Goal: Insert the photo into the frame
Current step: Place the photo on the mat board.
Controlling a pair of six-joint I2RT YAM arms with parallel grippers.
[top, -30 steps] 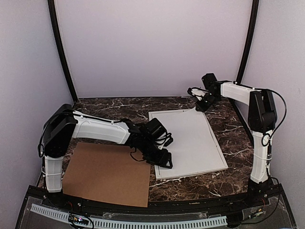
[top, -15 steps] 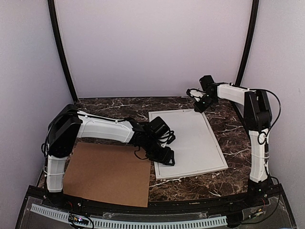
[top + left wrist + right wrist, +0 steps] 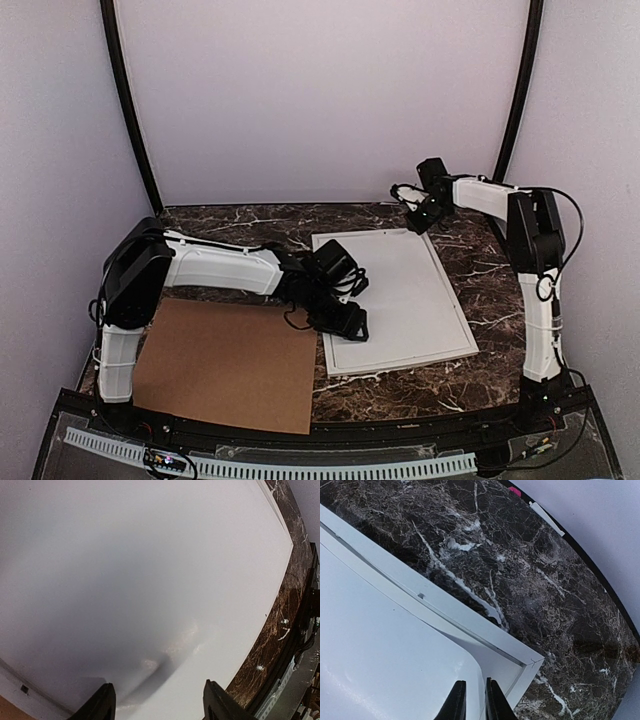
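The white frame (image 3: 400, 362) lies flat on the marble table, right of centre. Inside its rails rests a plain white sheet (image 3: 395, 290); no printed picture shows, so I cannot tell whether this is the photo face down. At the frame's far right corner (image 3: 535, 662) my right gripper (image 3: 472, 700) is part open around the sheet's (image 3: 385, 655) curled-up corner, the edge running between its fingers. My left gripper (image 3: 161, 705) hangs open, low over the sheet (image 3: 150, 580) near the frame's near left corner (image 3: 330, 365), with nothing between its fingers.
A brown cardboard sheet (image 3: 225, 365) lies on the table at the near left, next to the frame. Dark marble (image 3: 545, 580) shows beyond the frame's far corner. Black uprights (image 3: 125, 100) and pale walls close in the back and sides.
The left gripper has edged a little toward the far side and farther over the frame's near left corner. The right arm's elbow has swung slightly inward while its gripper stays at the far corner.
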